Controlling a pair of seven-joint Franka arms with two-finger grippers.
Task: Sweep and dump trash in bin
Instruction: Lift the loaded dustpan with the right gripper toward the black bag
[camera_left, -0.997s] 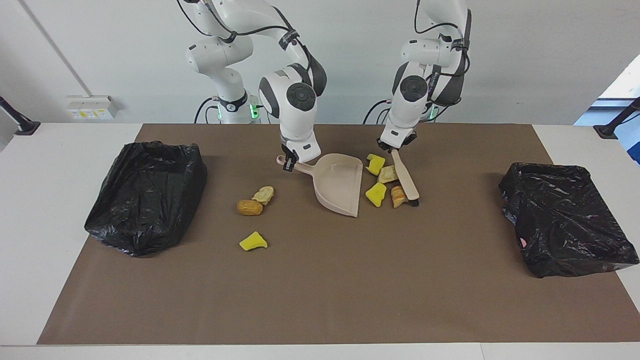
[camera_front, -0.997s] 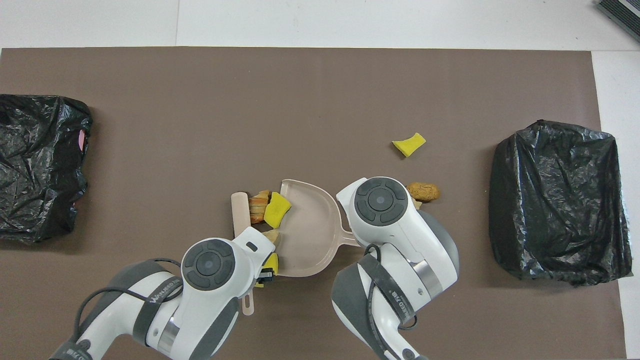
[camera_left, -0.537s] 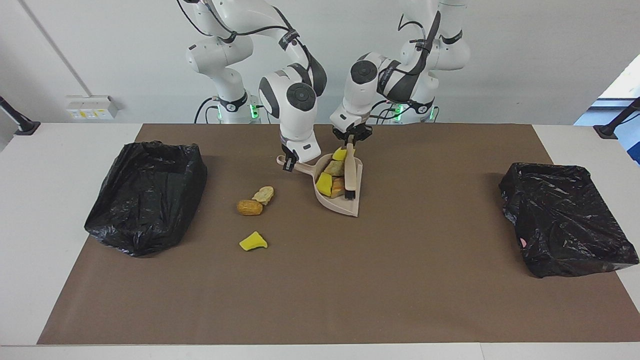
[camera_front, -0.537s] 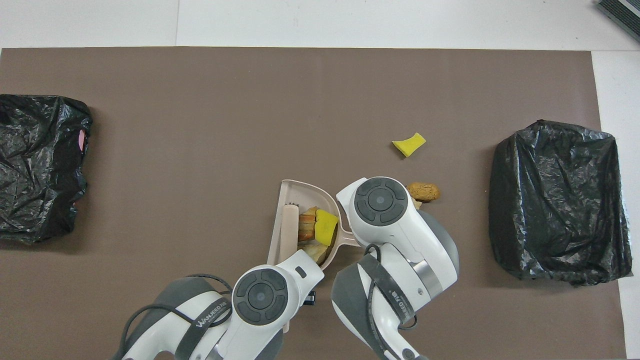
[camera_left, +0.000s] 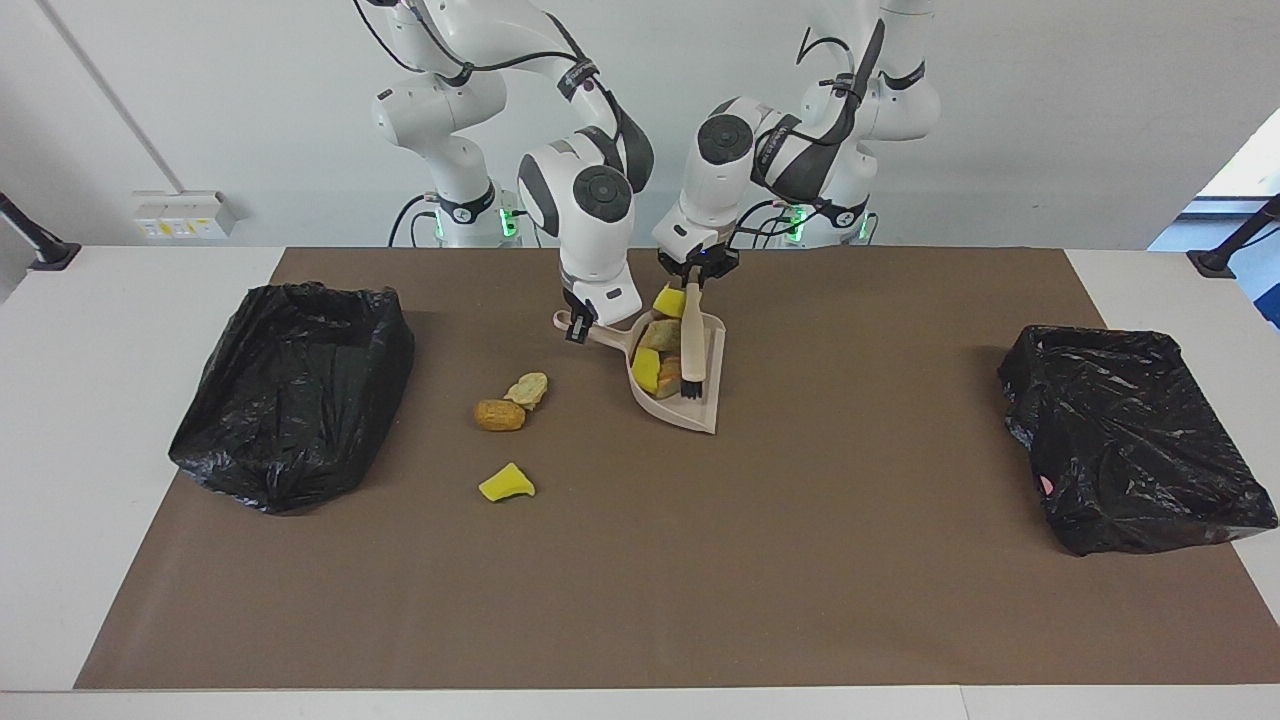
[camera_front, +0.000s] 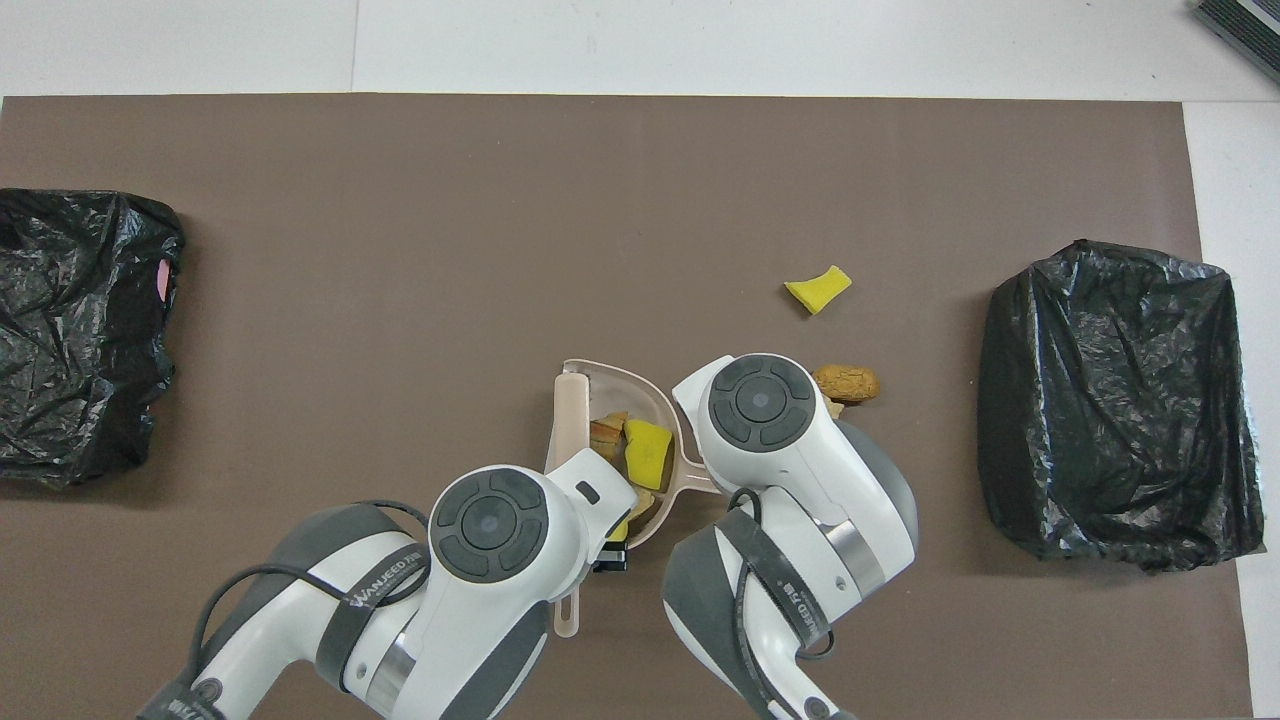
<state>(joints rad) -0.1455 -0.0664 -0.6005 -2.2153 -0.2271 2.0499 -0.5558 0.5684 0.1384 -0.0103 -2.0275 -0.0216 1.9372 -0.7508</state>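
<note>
Seven scraps of trash are in sight, four of them gathered in the dustpan (camera_left: 690, 395) and three loose on the brown mat (camera_left: 640, 560) that covers the bench (camera_left: 110, 300). Inside the dustpan lie two yellow sponge chunks (camera_left: 646, 369) and two tan bread lumps (camera_left: 661, 335), packed against its handle end. The loose three sit toward the right arm's end of the bench: an orange-brown lump (camera_left: 499, 415) touching a pale beige lump (camera_left: 527, 388), and a lone yellow chunk (camera_left: 506, 484) farther from the robots than both.

The right gripper (camera_left: 577, 327) is clenched on the dustpan's handle, holding the pan flat on the mat. The left gripper (camera_left: 696, 277) is clamped on the handle of the brush (camera_left: 691, 345), which is held raised over the dustpan with its dark bristles off the pan floor, just beside the gathered scraps on the side of the left arm. In the overhead view the left arm's wrist covers the nearer part of the pan, and only the brush's back (camera_front: 571, 420) and some of the scraps show.

Two bins lined with black bags stand well apart from the dustpan, one (camera_left: 295, 390) at the right arm's end of the mat and the other (camera_left: 1130, 435) at the left arm's end.
</note>
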